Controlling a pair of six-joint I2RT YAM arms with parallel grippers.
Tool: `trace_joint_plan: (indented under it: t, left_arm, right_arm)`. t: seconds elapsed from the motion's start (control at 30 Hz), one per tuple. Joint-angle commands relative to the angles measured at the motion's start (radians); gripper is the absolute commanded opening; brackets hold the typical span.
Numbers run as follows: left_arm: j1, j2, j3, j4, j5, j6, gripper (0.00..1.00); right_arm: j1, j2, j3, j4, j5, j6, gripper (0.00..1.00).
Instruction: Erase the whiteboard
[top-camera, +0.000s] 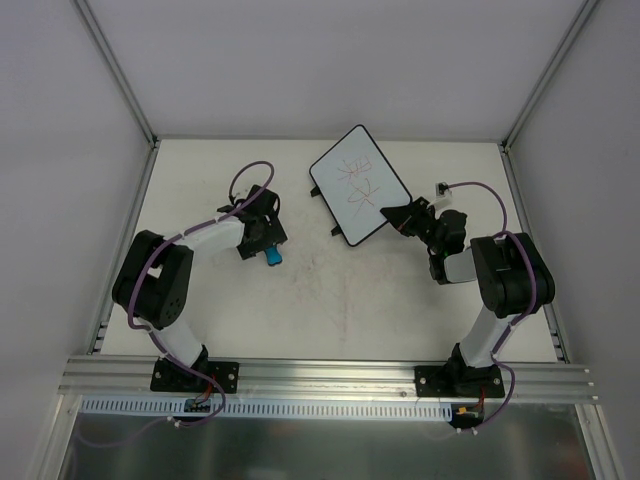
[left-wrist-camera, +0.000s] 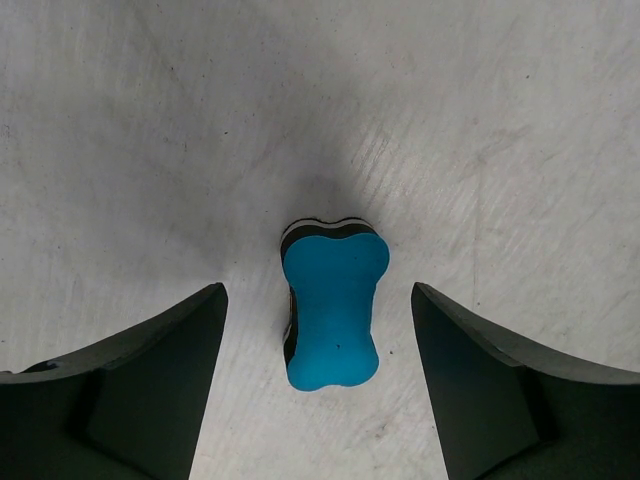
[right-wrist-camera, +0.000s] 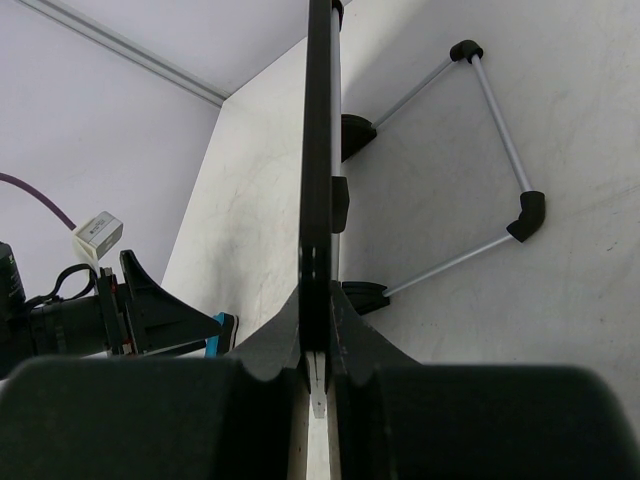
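Note:
The whiteboard (top-camera: 360, 185), white with a thin black frame and red scribbles, is at the back middle of the table. My right gripper (top-camera: 402, 216) is shut on its near right edge. In the right wrist view the board shows edge-on (right-wrist-camera: 318, 150) between the closed fingers of the right gripper (right-wrist-camera: 317, 300). The small blue bone-shaped eraser (top-camera: 273, 257) lies on the table under my left gripper (top-camera: 266, 243). In the left wrist view the eraser (left-wrist-camera: 335, 315) lies between the spread fingers of the left gripper (left-wrist-camera: 318, 292), which is open and not touching it.
A thin metal wire stand with black corner pieces (right-wrist-camera: 500, 150) juts from the board's back. Grey walls and metal posts (top-camera: 118, 70) enclose the table on three sides. An aluminium rail (top-camera: 330, 375) runs along the near edge.

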Motion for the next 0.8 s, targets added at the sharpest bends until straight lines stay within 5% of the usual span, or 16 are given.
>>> trace_joint_plan:
  t: [0.0, 0.77]
  left_arm:
    - [-0.012, -0.011, 0.024, -0.024, 0.007, 0.007, 0.75]
    - [-0.035, 0.057, 0.065, -0.024, 0.033, 0.047, 0.52]
  right_arm:
    - [-0.003, -0.010, 0.035, 0.017, 0.012, -0.003, 0.00]
    - [-0.003, -0.008, 0.037, 0.018, 0.008, -0.004, 0.00]
